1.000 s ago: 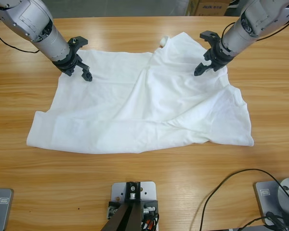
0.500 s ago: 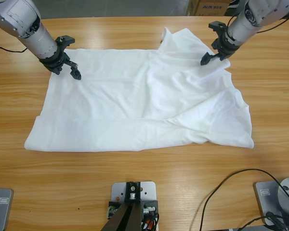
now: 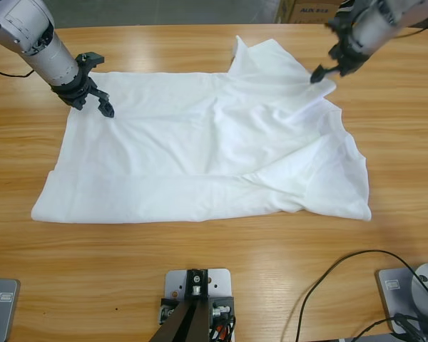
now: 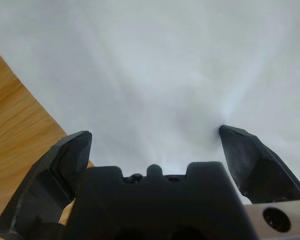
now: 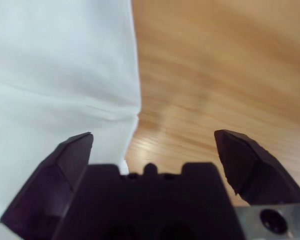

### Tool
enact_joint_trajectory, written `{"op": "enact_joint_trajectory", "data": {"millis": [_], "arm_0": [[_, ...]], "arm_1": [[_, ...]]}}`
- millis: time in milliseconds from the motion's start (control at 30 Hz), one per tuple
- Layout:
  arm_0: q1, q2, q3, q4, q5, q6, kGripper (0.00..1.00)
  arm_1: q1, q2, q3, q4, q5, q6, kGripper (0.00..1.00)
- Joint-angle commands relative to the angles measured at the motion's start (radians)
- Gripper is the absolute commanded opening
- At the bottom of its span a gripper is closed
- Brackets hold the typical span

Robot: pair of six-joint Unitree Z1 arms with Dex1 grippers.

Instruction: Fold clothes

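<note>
The white T-shirt [image 3: 200, 142] lies spread across the wooden table [image 3: 200, 271], mostly flat, with creases and a raised fold at its far right. My left gripper [image 3: 93, 87] stands open over the shirt's far left corner. In the left wrist view white cloth [image 4: 165, 60] fills the space between the jaws of the left gripper [image 4: 155, 136], with bare table [image 4: 15, 100] to the left. My right gripper [image 3: 333, 51] is open at the shirt's far right edge. In the right wrist view the right gripper [image 5: 152, 138] straddles the cloth [image 5: 55, 60] edge and the bare wood [image 5: 215, 60]. Lettering shows on the cardboard box.
A cardboard box [image 3: 307, 10] stands beyond the table's far right edge. A black cable [image 3: 335, 274] loops over the table's near right part. Bare wood runs along the near side and both ends of the table.
Both arms have drawn back and outward, the left one to the left, the right one up and to the right. The shirt now lies wider and flatter, its left edge shifted left.
</note>
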Motion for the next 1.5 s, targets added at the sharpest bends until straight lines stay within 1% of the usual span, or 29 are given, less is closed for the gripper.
{"op": "enact_joint_trajectory", "data": {"millis": [33, 167, 233, 267, 300, 400, 433, 467, 533, 600, 667, 733, 833, 933, 1033, 1167, 1267, 1500], "arm_0": [[0.04, -0.051, 0.038, 0.014, 0.01, -0.042, 0.979], [0.036, -0.058, 0.061, 0.015, 0.01, -0.042, 0.979], [0.027, -0.062, 0.073, 0.015, 0.009, -0.042, 0.982], [0.021, -0.065, 0.078, 0.015, 0.005, -0.042, 0.982], [0.015, -0.069, 0.082, 0.015, 0.004, -0.042, 0.98], [0.002, -0.09, 0.089, 0.016, 0.004, -0.043, 0.98], [-0.003, -0.1, 0.093, 0.017, 0.004, -0.044, 0.978], [-0.007, -0.113, 0.094, 0.022, 0.003, -0.044, 0.978], [-0.026, -0.159, 0.095, 0.047, 0.002, -0.043, 0.978], [-0.065, -0.229, 0.108, 0.083, 0.0, -0.043, 0.978], [-0.134, -0.293, 0.159, 0.095, -0.01, -0.045, 0.978], [-0.186, -0.334, 0.243, 0.091, -0.056, -0.09, 0.977], [-0.236, -0.359, 0.397, 0.008, -0.117, -0.161, 0.977], [-0.255, -0.345, 0.461, -0.059, -0.157, -0.199, 0.977], [-0.254, -0.315, 0.461, -0.086, -0.167, -0.226, 0.977], [-0.256, -0.287, 0.466, -0.1, -0.179, -0.24, 0.977], [-0.26, -0.283, 0.471, -0.106, -0.18, -0.243, 0.977], [-0.26, -0.281, 0.47, -0.114, -0.179, -0.243, 0.977]], "arm_1": [[0.092, -0.33, 0.062, 0.232, -0.041, 0.129, 1.0], [0.182, -0.365, 0.354, 0.061, 0.022, 0.182, 0.995], [0.219, -0.37, 0.44, 0.011, 0.053, 0.184, 0.947], [0.23, -0.387, 0.474, -0.002, 0.051, 0.188, 0.936], [0.235, -0.417, 0.502, -0.003, 0.033, 0.222, 0.936], [0.264, -0.509, 0.553, 0.001, -0.02, 0.384, 0.954], [0.274, -0.527, 0.562, 0.006, -0.031, 0.438, 0.977], [0.279, -0.531, 0.569, 0.013, -0.03, 0.488, 0.977], [0.301, -0.546, 0.584, 0.017, 0.0, 0.617, 0.973], [0.344, -0.579, 0.587, 0.023, 0.047, 0.745, 0.939], [0.375, -0.565, 0.602, 0.045, 0.053, 0.829, 0.925], [0.375, -0.533, 0.64, 0.042, 0.071, 0.902, 0.928], [0.375, -0.49, 0.682, -0.014, 0.134, 0.962, 0.939], [0.338, -0.443, 0.706, -0.072, 0.158, 0.967, 0.945], [0.271, -0.412, 0.739, -0.153, 0.188, 0.953, 0.945], [0.178, -0.365, 0.78, -0.223, 0.187, 0.94, 0.964], [0.11, -0.338, 0.795, -0.245, 0.191, 0.898, 0.977], [0.1, -0.274, 0.792, -0.277, 0.201, 0.889, 1.0]]}}
